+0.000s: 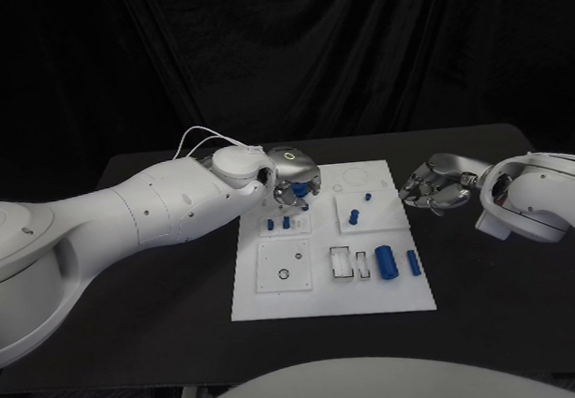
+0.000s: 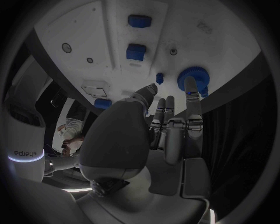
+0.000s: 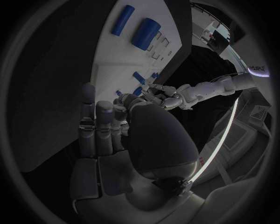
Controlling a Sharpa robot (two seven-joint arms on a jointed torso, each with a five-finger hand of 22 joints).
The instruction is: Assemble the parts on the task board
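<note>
1. The task board (image 1: 280,295) lies in the middle of the black table (image 1: 137,334), its long side running away from the robot. The left hand (image 1: 285,176) hangs over the board's far left part, while the right hand (image 1: 431,188) waits off the board's far right edge, above bare table.

2. The thing the coming move seems to turn on is the round blue toothed part (image 2: 191,77), a gear by its look. In the left wrist view it sits near the board's far edge, straight ahead of the left hand's extended fingers (image 2: 192,100), with one fingertip lying on or just over its rim. Whether the finger presses it cannot be told.

3. The left hand's fingers are stretched forward and slightly apart, and nothing is closed between them, so it appears to hold nothing. The thumb (image 2: 146,93) points toward a small blue peg (image 2: 160,77) just beside the gear.

4. The right hand has its fingers loosely apart and pointing left and downward, and holds nothing.

5. The left hand is clearly the nearer one to the gear; the right hand stands well apart from it, across the board's width.

6. Other parts lie nearer the robot: a short blue cylinder (image 1: 388,261) and a thin blue pin (image 1: 413,263), both with long axes running along the board's length.
</note>
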